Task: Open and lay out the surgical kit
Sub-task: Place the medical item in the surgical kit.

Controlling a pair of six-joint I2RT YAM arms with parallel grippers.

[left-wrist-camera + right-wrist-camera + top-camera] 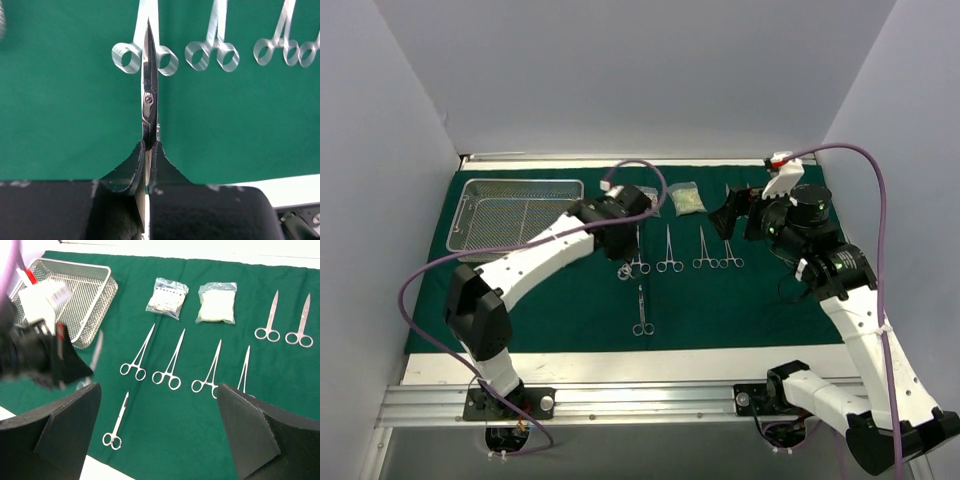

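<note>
The dark green cloth [560, 300] lies spread flat, with the silver mesh tray [520, 212] at its far left. Several steel clamps [669, 262] lie in a row mid-cloth, and one more [641, 315] lies nearer. My left gripper [618, 243] is shut on a steel clamp [149, 90], held edge-on above the left end of the row [145, 57]. My right gripper [157, 430] is open and empty, raised over the right part of the cloth. The right wrist view shows two clear pouches [167, 297] [216, 302] and two more instruments [267, 322] at the right.
The table's white near edge [620, 365] runs along the cloth's front. White walls close in the back and both sides. A purple cable [640, 170] loops over the left arm near the pouch [687, 200].
</note>
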